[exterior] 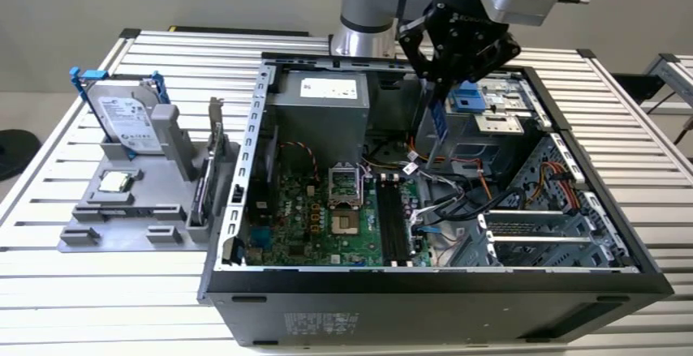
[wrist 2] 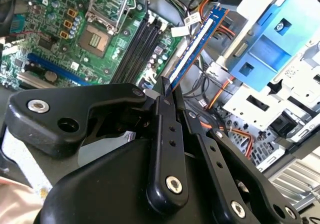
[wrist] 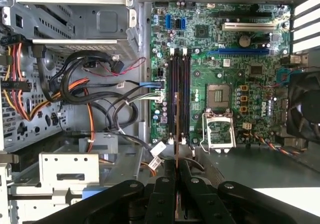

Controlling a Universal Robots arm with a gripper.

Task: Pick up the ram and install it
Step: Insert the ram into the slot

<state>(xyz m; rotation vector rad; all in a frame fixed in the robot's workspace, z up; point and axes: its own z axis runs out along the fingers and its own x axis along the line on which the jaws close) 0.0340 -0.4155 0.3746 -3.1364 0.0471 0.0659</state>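
ram tight in gripper, long axis apparently vertical, free end toward motherboard

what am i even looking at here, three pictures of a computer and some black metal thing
This is one robot arm working over an open computer case that lies on a slatted table. The exterior view comes from a camera off the arm and takes in the whole scene. Both wrist views come from cameras riding on the arm, so the black metal in their foreground is the arm's own gripper. It is closed on the ram, a thin blue memory stick, held in the air above the case's green motherboard, whose black memory slots look empty. At the exterior view's left, a grey stand holds a hard drive and a small square processor chip.
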